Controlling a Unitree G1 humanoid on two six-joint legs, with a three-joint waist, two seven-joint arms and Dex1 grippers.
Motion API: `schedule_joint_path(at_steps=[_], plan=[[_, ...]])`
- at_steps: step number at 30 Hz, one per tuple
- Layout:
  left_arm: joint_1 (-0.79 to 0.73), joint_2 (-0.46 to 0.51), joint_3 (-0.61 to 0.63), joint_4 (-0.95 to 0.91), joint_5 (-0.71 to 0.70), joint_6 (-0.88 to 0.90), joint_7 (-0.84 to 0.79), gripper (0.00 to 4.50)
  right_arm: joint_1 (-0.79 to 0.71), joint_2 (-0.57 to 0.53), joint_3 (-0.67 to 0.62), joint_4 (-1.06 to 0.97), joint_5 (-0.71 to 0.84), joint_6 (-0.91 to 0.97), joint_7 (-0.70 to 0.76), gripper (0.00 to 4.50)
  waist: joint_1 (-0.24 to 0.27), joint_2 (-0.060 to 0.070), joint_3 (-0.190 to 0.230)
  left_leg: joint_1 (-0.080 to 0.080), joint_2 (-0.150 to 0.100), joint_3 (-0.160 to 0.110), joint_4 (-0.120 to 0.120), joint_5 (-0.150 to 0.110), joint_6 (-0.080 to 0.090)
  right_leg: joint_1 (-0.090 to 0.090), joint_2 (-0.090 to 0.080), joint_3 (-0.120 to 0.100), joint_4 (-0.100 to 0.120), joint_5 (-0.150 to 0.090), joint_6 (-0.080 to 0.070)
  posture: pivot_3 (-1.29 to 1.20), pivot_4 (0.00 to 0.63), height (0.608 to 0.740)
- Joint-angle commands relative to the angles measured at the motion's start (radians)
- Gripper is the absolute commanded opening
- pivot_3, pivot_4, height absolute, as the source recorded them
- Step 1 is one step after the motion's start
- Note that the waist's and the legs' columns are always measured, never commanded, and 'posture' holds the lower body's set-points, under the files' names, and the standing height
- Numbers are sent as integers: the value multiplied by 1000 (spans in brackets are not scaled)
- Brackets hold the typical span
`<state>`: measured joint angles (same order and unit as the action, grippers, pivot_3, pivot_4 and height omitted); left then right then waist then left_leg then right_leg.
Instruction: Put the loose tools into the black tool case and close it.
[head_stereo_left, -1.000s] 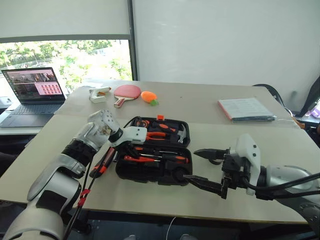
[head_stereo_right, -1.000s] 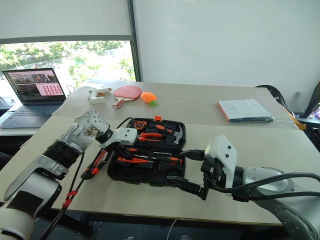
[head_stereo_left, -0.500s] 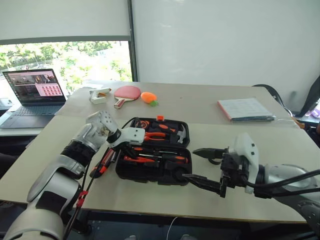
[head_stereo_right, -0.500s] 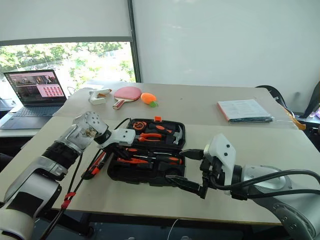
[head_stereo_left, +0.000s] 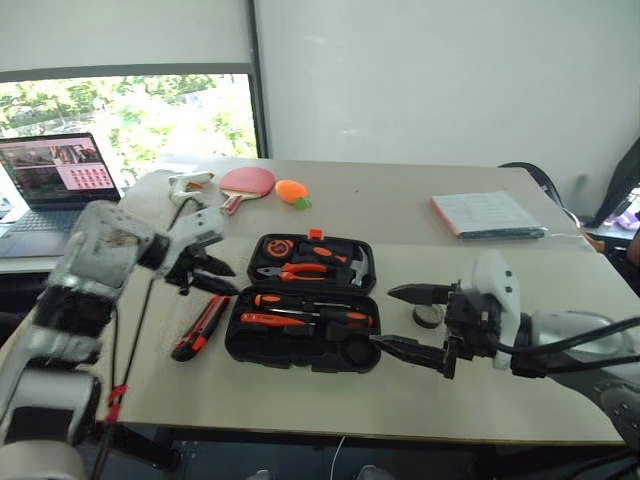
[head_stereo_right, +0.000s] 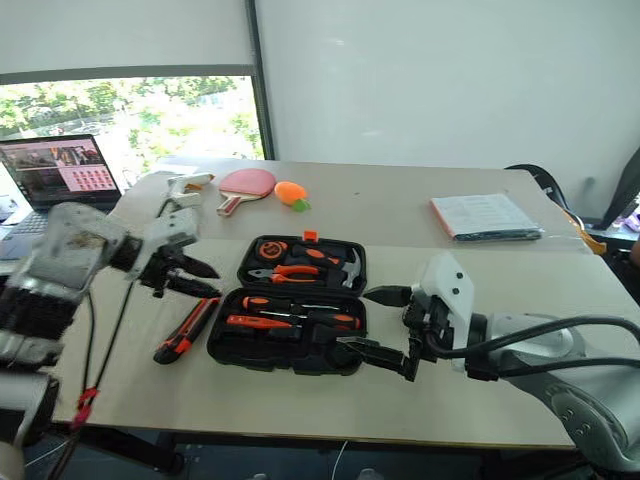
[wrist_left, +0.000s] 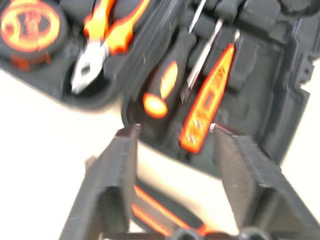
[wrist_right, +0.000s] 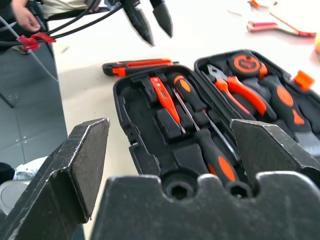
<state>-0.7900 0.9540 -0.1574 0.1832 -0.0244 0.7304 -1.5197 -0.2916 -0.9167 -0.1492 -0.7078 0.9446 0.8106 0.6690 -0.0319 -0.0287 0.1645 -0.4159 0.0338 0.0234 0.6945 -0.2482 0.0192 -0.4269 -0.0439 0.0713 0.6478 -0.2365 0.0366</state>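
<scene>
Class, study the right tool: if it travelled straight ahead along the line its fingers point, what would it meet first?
Most likely the open black tool case, at its near right corner; the right tool points straight at it, though depth is uncertain.

A plain white wall (head_stereo_left: 430, 80) stands behind 2 pale desks (head_stereo_left: 400, 215) pushed together. A bright window (head_stereo_left: 150, 115) shows green trees under a lowered white blind (head_stereo_left: 120, 35).

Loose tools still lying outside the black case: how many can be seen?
2. The utility knife lies on the table beside the case's left side. The black tape roll sits on the table past its right side. Others may be hidden.
</scene>
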Motion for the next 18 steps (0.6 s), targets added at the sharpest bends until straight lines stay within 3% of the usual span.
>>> schedule_joint_path(at_steps=[1, 3, 6, 9, 13, 16, 18], plan=[[178, 128, 175, -178, -63, 130, 66, 3836, -58, -6, 29, 44, -48, -54, 84, 4500, -8, -2, 2, 0, 1, 0, 0, 0, 0, -1, 0, 0, 0, 0, 0, 0, 150, 737], [304, 184, 270, -221, -79, 166, 98, 4425, -82, -1, 49, 69, -68, -66, 118, 4500, -3, -5, 3, 0, 1, 0, 0, 0, 0, 0, 0, -1, 1, 0, -1, 0, 150, 737], [460, 234, 399, -267, -100, 208, 142, 4425, -116, 14, 81, 104, -95, -83, 159, 4500, 0, -5, 3, 2, 2, 0, 0, 0, 0, 1, -1, -2, 1, 0, -1, 0, 150, 737], [504, 238, 441, -321, -151, 259, 175, 4425, -133, 32, 103, 117, -114, -90, 177, 4500, 16, -5, 3, 3, 2, 0, 0, 0, 0, 1, -2, -2, 0, 0, -1, 0, 150, 737], [471, 227, 412, -388, -209, 376, 242, 4425, -145, 56, 116, 119, -126, -86, 183, 4500, 24, -5, 3, 2, 2, 1, 0, 0, -1, 2, -2, -2, 0, 0, -1, 0, 150, 737], [357, 207, 305, -407, -258, 547, 301, 4425, -137, 65, 116, 110, -131, -84, 179, 4500, 24, -5, 4, 2, 0, 1, 0, 0, -1, 2, -1, -2, 0, 0, -1, 0, 150, 737], [225, 131, 209, -357, -239, 641, 396, 4425, -120, 72, 112, 97, -134, -82, 170, 4500, 26, -5, 4, 2, 0, 1, 0, 0, -1, 2, -1, -2, 1, 0, -1, 0, 150, 737]])
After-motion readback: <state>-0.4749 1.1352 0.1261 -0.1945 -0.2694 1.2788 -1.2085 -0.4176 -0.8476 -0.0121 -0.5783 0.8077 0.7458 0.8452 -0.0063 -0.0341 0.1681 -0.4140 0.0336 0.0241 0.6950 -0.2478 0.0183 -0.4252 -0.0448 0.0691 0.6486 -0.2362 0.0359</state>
